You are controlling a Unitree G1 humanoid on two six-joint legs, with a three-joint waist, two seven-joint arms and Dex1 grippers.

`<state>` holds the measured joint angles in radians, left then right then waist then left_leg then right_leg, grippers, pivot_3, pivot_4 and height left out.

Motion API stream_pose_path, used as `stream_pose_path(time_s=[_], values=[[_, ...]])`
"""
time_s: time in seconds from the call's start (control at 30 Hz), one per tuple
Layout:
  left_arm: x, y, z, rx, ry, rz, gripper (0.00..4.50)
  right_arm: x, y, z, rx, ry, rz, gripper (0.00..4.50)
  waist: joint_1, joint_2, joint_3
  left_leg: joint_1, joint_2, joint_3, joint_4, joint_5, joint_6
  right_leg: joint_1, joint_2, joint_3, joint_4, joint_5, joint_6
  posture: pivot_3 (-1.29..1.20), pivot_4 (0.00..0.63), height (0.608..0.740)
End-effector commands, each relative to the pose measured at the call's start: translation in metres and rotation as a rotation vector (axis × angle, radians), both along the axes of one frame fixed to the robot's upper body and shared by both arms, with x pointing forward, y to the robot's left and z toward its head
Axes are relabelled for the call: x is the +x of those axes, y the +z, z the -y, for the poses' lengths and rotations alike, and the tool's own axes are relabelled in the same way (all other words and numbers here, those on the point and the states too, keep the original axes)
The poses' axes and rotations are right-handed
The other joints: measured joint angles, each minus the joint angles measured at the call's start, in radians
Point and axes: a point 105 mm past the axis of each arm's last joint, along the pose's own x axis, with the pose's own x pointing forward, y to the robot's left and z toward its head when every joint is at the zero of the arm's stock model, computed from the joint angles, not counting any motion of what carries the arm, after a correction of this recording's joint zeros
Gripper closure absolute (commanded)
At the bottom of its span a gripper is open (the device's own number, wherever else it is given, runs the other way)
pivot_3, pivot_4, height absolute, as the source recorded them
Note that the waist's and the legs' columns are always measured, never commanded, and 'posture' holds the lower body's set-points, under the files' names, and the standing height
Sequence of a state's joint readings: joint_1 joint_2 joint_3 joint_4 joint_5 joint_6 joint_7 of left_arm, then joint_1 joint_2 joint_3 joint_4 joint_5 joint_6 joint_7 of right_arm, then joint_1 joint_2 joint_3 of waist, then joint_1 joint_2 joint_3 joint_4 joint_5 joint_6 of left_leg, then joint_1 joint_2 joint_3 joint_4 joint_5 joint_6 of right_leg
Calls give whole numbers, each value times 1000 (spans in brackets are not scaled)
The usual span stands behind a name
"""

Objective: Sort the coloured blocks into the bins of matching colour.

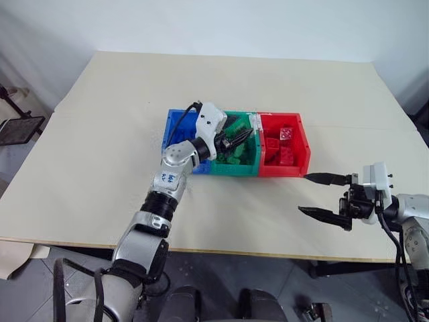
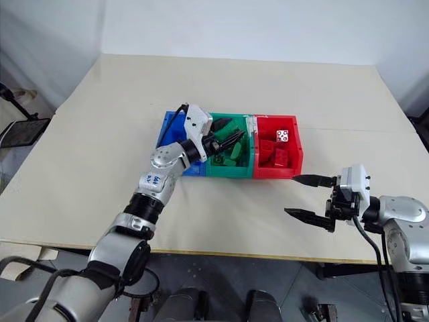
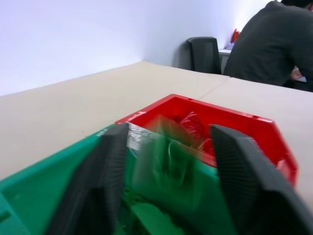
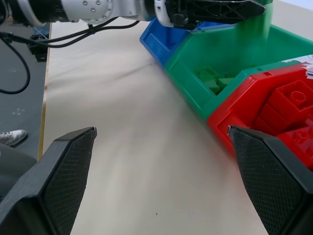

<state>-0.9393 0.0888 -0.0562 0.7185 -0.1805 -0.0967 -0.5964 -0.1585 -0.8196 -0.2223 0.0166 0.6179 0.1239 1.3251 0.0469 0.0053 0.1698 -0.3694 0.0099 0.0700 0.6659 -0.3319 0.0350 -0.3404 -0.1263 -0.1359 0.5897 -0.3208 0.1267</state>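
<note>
Three joined bins stand mid-table: a blue bin (image 1: 175,126), a green bin (image 1: 236,170) and a red bin (image 1: 281,169). My left gripper (image 1: 236,137) hovers over the green bin with its fingers apart. A blurred green block (image 3: 168,161) shows between the fingers without touching them, and as a green streak (image 4: 255,29) under the gripper above the green bin. Several green blocks (image 4: 211,78) lie in the green bin and several red blocks (image 1: 284,157) in the red one. My right gripper (image 1: 303,193) stands open and empty above the table, in front and to the right of the red bin.
The beige table (image 1: 100,168) is bare around the bins, with its front edge close behind my right gripper. A person in a dark top (image 3: 274,44) sits beyond the table's right side next to a black chair (image 3: 204,53).
</note>
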Motion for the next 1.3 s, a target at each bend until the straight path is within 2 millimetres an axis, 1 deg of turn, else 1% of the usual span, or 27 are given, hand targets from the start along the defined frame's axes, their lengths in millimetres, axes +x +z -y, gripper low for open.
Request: stream_pose_path(time_s=[0.03,0.07,0.1,0.23,0.3,0.37,0.43,0.5,0.53,0.6,0.67,0.7,0.8,0.9,0.93,1.07,1.13,1.3], values=[[-2,12,-3,-12,-27,56,461,-3,12,3,14,-14,49,0,0,-1,0,0,0,0,0,0,0,0,0,0,0,0,0,0,150,740],[-3,12,-6,-9,-25,59,108,-4,12,3,14,-17,49,0,0,-1,0,0,0,0,0,0,0,0,0,0,0,0,0,0,150,740],[-4,10,-10,-1,-23,58,25,-4,11,4,13,-18,47,0,0,-1,0,0,0,0,0,0,0,0,0,0,0,0,0,0,150,740],[-17,12,-28,7,-35,87,25,0,11,3,9,-14,43,0,-6,-1,0,0,0,-1,0,0,0,0,0,0,1,0,0,0,150,740],[-32,11,-36,29,-67,84,25,3,12,3,5,-4,42,0,-12,-1,0,0,1,-1,0,0,0,0,0,1,1,0,0,0,150,740],[-53,6,-47,32,-105,38,25,5,13,3,4,7,42,0,-21,-1,0,0,1,-2,0,0,0,0,0,1,1,0,0,0,150,740],[-81,-5,-66,60,-131,-6,25,8,16,4,11,13,48,0,-26,0,0,0,1,-3,0,0,0,0,0,1,2,0,0,0,150,740],[-100,-13,-81,84,-139,-45,25,10,19,6,17,12,56,0,-27,0,0,1,1,-3,-1,0,0,1,-1,4,2,0,0,0,150,740],[-111,-17,-93,86,-137,-78,25,10,21,7,17,15,60,0,-27,0,0,1,1,-5,0,0,0,1,-1,5,2,0,0,0,150,740],[-129,-24,-110,105,-128,-133,25,10,20,8,-8,32,53,0,-27,0,0,1,2,-5,0,0,0,2,-4,7,1,0,0,0,150,740],[-142,-29,-122,131,-118,-175,25,10,17,8,-50,61,36,0,-23,0,0,0,2,-5,0,0,0,2,-5,8,-1,0,-1,0,150,740],[-152,-37,-134,159,-102,-206,25,10,14,6,-102,99,27,0,-24,0,0,1,1,-6,0,0,0,3,-6,8,0,0,-1,0,150,740],[-169,-47,-156,207,-70,-260,25,16,14,4,-171,159,23,0,-27,1,0,1,1,-6,0,0,0,3,-7,9,-2,0,-1,0,150,740],[-174,-50,-190,229,21,-272,25,28,22,-2,-167,199,37,0,-33,2,0,1,2,-5,0,-1,-1,3,-7,9,-3,-1,-2,0,150,740],[-174,-49,-198,237,44,-264,25,31,23,-3,-169,209,37,0,-33,2,0,1,3,-5,0,-1,-1,3,-7,9,-3,-1,-3,0,150,740],[-170,-43,-221,246,128,-219,25,38,23,-4,-176,218,33,0,-32,2,0,1,3,-6,-1,-1,-2,2,-7,7,-2,-2,-3,0,150,740],[-168,-41,-227,253,147,-208,25,40,23,-5,-174,218,34,0,-33,2,0,0,3,-6,-1,-1,-2,2,-7,7,-1,-2,-3,0,150,740],[-162,-36,-227,247,156,-163,25,42,21,-3,-158,199,35,0,-34,2,0,0,3,-6,-1,-1,-2,1,-7,6,0,-2,-3,0,150,740]])
